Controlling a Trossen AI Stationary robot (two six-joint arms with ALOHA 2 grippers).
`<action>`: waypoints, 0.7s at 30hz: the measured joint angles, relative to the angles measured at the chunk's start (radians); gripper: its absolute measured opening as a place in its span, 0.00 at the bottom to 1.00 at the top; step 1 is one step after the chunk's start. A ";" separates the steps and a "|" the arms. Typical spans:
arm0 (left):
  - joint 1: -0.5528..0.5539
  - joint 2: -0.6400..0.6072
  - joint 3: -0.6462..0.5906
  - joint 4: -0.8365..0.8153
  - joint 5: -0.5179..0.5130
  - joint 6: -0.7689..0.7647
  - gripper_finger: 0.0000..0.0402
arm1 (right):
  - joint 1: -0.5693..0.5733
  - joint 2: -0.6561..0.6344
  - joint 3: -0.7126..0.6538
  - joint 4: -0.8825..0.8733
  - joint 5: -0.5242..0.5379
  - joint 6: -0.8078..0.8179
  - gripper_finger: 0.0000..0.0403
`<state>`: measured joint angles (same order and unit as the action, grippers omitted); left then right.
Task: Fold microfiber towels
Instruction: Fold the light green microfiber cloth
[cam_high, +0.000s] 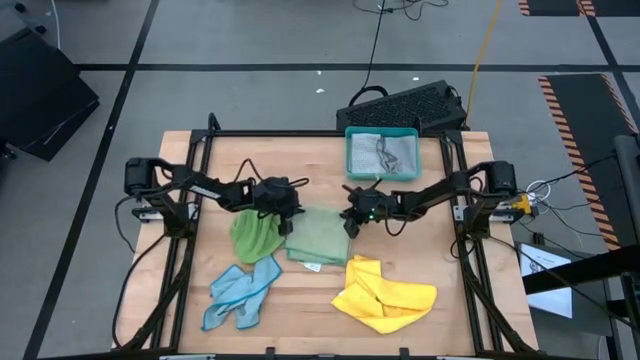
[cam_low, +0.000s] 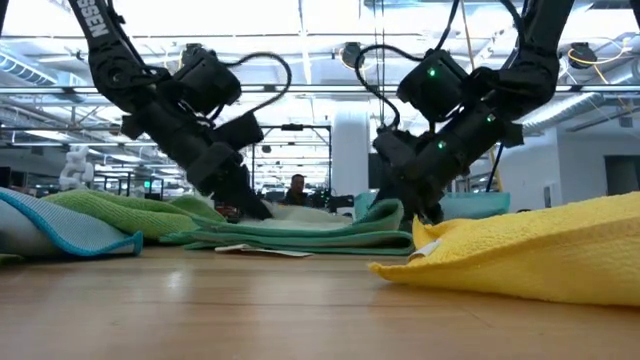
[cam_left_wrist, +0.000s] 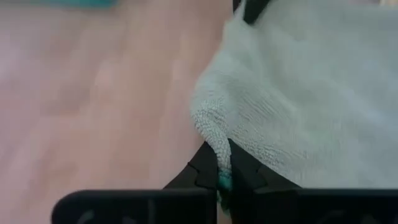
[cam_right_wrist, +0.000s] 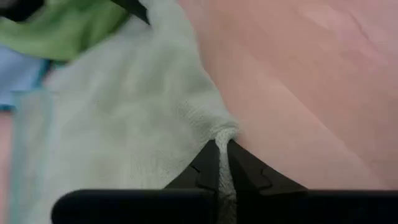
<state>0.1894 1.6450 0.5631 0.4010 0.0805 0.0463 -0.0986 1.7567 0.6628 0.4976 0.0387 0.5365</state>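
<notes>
A pale green microfiber towel (cam_high: 318, 238) lies spread at the table's middle. My left gripper (cam_high: 291, 221) is shut at its far left corner and my right gripper (cam_high: 350, 223) is shut at its far right corner. A crumpled bright green towel (cam_high: 254, 236) lies against its left side. A light blue towel (cam_high: 240, 291) and a yellow towel (cam_high: 386, 296) lie bunched nearer the front edge. In the low view both grippers (cam_low: 253, 207) (cam_low: 424, 211) reach down to the pale green towel (cam_low: 300, 232). My left gripper pinches the pale green towel's far left corner (cam_left_wrist: 210, 127) between its two fingers, slanting down from the table's left. The corner bunches into a small fold at the fingertips; the towel's body rests on the table. My right gripper pinches the towel's far right corner (cam_right_wrist: 224, 133) between its two fingers, slanting down from the table's right. The cloth gathers into a small pucker there, and the corner (cam_low: 386, 209) stands slightly raised while the rest lies on the table.
A teal tray (cam_high: 352, 152) holding a grey cloth (cam_high: 382, 152) stands at the far edge, behind the grippers. A dark case with a handle lies beyond the table. Bare wood shows at the far left and along the front between the blue and yellow towels.
</notes>
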 joint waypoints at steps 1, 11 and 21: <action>-0.010 -0.004 0.002 0.006 -0.014 0.000 0.02 | 0.000 -0.011 0.000 0.003 -0.001 -0.004 0.03; -0.128 -0.081 0.002 -0.044 -0.185 0.004 0.02 | 0.044 -0.128 0.000 -0.038 0.089 -0.184 0.02; -0.352 -0.113 0.003 -0.018 -0.373 0.001 0.02 | 0.231 -0.145 0.000 -0.083 0.406 -0.384 0.01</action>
<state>-0.1626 1.5322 0.5659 0.3835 -0.2923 0.0475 0.1324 1.6118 0.6628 0.4150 0.4446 0.1530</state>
